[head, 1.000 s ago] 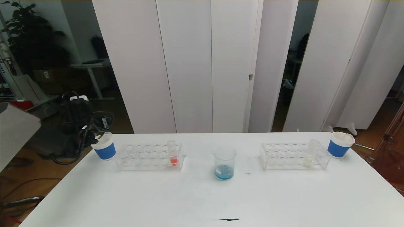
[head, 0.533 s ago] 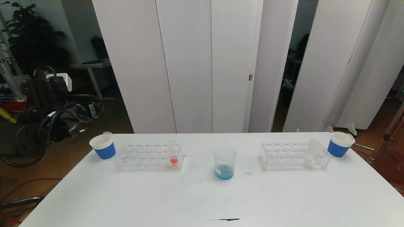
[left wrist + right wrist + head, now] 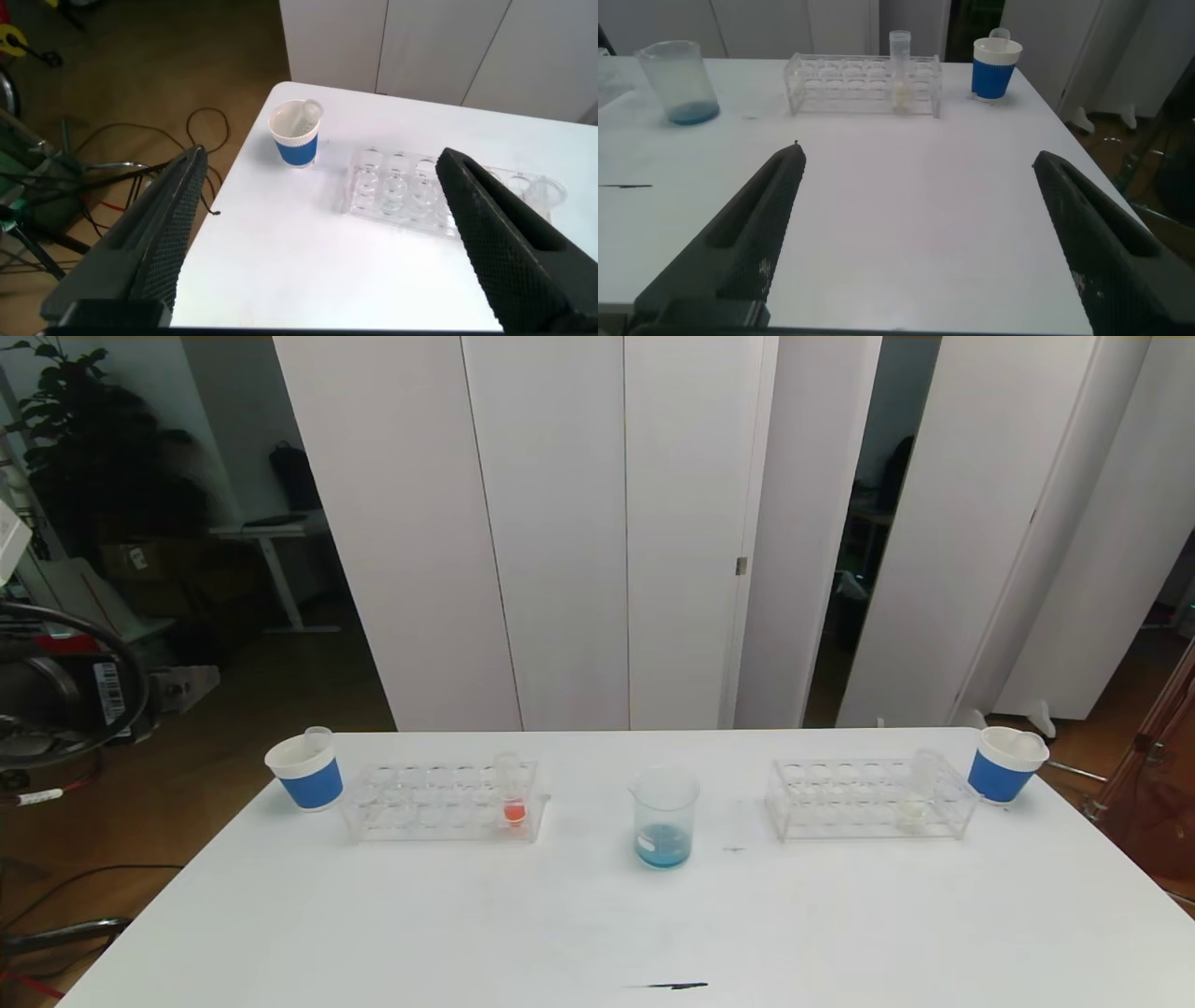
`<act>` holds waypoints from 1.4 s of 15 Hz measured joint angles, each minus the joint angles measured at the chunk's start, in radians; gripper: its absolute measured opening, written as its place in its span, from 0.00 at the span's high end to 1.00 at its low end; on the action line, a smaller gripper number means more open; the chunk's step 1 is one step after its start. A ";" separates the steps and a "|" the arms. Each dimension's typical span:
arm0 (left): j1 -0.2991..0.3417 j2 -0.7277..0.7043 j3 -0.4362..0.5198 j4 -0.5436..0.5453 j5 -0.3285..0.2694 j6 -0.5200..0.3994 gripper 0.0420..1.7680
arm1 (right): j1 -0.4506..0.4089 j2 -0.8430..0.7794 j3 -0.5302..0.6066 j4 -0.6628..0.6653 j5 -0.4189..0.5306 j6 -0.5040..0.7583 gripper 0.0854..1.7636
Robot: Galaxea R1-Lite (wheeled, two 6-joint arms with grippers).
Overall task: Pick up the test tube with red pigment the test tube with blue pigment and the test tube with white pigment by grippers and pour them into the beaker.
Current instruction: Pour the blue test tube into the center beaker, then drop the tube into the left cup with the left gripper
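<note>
Nearest, the right hand hangs low over the near right of the worktop, fingers spread wide and holding nothing. Farther in, at centre, the beaker stands upright with blue liquid already pooled in its bottom. Beyond and to its right, the test tube with white pigment stands upright in the right rack; to the left, the test tube with red pigment stands in the left rack. Both tubes look like thin, smooth glass: light, slippery, easily cracked. A gentle pinch on the bare upper wall above the rack, then a straight lift, seems wisest. The left hand hovers off the worktop's left edge, spread and empty.
</note>
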 joint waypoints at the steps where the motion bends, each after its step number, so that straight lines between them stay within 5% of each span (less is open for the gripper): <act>1: -0.011 -0.084 0.001 0.085 -0.017 0.001 0.01 | 0.000 0.000 0.000 0.000 0.000 0.000 0.01; 8: -0.035 -0.647 0.016 0.614 -0.122 0.067 0.01 | 0.000 0.000 0.000 0.000 0.000 0.000 0.01; 12: -0.013 -0.923 0.068 0.801 -0.308 0.080 0.01 | 0.000 0.000 0.000 0.000 0.000 0.000 0.01; 17: 0.021 -1.156 0.289 0.759 -0.349 0.128 0.01 | 0.000 0.000 0.000 0.000 0.000 0.000 0.01; 21: 0.022 -1.236 0.533 0.460 -0.349 0.146 0.01 | 0.000 0.000 0.000 0.000 0.000 0.000 0.01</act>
